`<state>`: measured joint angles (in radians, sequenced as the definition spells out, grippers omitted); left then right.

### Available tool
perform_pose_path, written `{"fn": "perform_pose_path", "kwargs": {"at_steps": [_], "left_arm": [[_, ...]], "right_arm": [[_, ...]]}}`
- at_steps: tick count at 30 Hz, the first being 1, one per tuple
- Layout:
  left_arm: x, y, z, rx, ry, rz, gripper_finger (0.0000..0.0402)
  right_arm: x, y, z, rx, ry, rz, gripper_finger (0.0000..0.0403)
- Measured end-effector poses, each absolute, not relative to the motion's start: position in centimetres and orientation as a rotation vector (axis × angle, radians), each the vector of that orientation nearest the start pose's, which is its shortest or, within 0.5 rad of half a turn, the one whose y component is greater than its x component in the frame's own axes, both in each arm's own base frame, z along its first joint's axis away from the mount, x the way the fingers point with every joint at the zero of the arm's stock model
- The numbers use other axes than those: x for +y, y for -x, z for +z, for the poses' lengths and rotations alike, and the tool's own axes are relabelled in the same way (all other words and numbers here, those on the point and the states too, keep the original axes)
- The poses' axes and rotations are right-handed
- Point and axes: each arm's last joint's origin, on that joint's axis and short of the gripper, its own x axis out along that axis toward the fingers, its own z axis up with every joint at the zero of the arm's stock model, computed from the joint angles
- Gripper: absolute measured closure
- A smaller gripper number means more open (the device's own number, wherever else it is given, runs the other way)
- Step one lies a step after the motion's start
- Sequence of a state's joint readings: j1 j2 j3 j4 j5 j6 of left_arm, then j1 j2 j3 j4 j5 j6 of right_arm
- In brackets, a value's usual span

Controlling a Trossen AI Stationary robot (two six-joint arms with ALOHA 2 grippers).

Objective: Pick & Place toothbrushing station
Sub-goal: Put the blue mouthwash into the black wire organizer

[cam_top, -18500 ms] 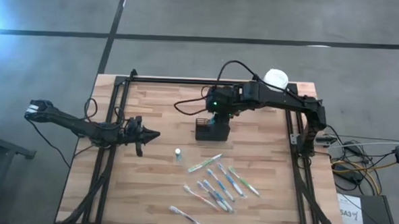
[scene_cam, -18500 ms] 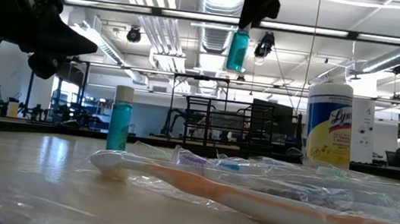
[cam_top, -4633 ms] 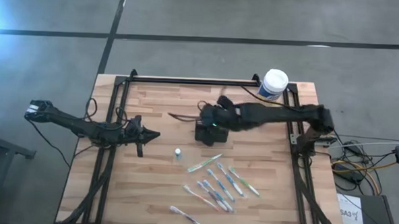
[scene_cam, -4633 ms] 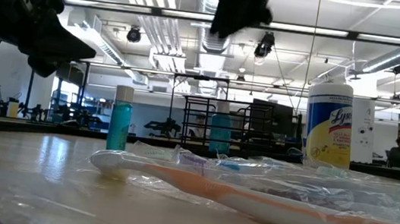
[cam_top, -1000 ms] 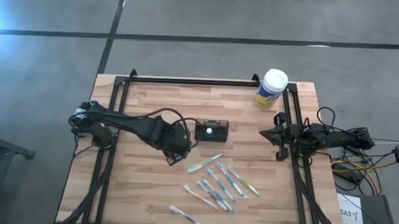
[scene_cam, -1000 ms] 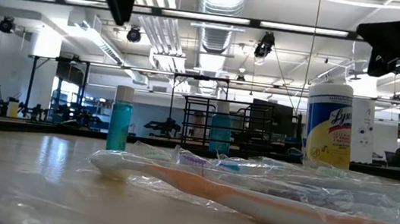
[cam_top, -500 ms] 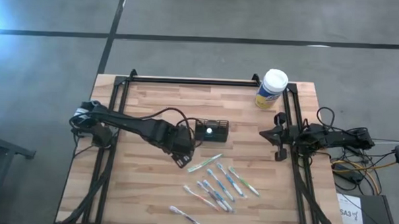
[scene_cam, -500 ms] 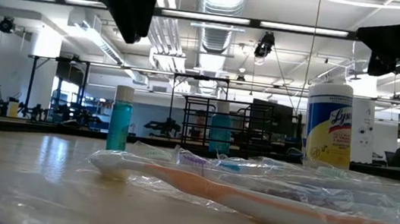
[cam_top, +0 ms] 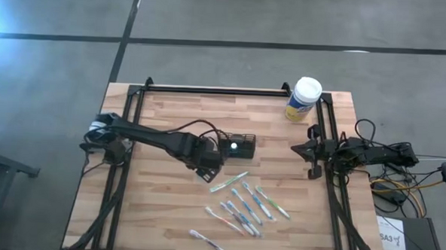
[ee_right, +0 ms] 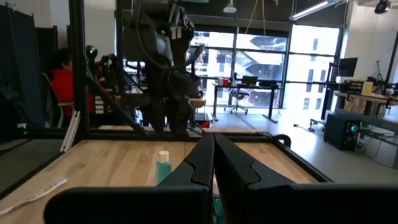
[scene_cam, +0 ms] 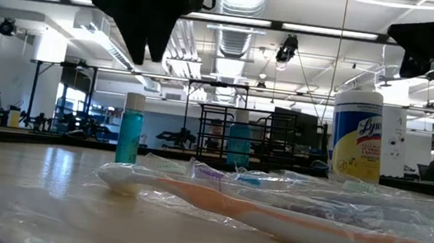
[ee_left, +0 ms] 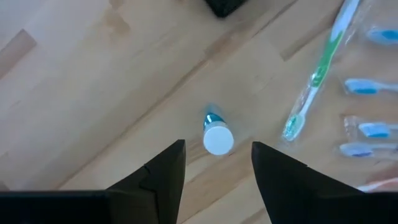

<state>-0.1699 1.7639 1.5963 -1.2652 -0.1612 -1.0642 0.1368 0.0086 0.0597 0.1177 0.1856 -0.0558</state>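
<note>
Because the job is stocking the caddy, everything sits within reach on the tabletop (cam_top: pixel 171 115), and I read the layout from that. My left arm stretches from the left edge toward the middle so its tool can come straight down on what is next. My right arm waits at the right edge, high and clear of the work, so it cannot cross my left. The canister (cam_top: pixel 303 98) stands at the far right corner, well away from the picking.

The caddy (cam_top: pixel 236 144) stands near the middle of the tabletop, upright with its open top up, so things can be dropped in from above; one small bottle already stands in it, its pale cap showing. The toothbrushes (cam_top: pixel 243 205) lie scattered in their clear wrappers on the near side of the caddy, apart enough to take one by one.

My left tool (ee_left: pixel 216 163) hovers with its fingers apart over the second bottle (ee_left: pixel 217 135), which stands upright, cap up. The bottle lies between the fingers' line but I judge it not yet gripped; both sides show a gap. I hold them spread so they can pass down either side of the cap. My right tool (ee_right: pixel 213 158) has its fingers pressed together on nothing.
</note>
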Motion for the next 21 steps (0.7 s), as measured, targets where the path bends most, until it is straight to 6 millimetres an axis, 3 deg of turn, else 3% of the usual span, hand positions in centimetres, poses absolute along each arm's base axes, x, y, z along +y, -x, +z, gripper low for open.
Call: {"fn": "perform_pose_path", "kwargs": {"at_steps": [8,21], "left_arm": [[-5.7,-34.4,26.2,1.341,0.63,0.704,0.0213],[-5.5,-34.6,24.2,1.377,0.587,0.669,0.0213]], "right_arm": [[0.7,-9.2,19.4,-0.165,0.028,-0.053,0.0394],[0.7,-9.2,19.4,-0.164,0.026,-0.053,0.0394]]}}
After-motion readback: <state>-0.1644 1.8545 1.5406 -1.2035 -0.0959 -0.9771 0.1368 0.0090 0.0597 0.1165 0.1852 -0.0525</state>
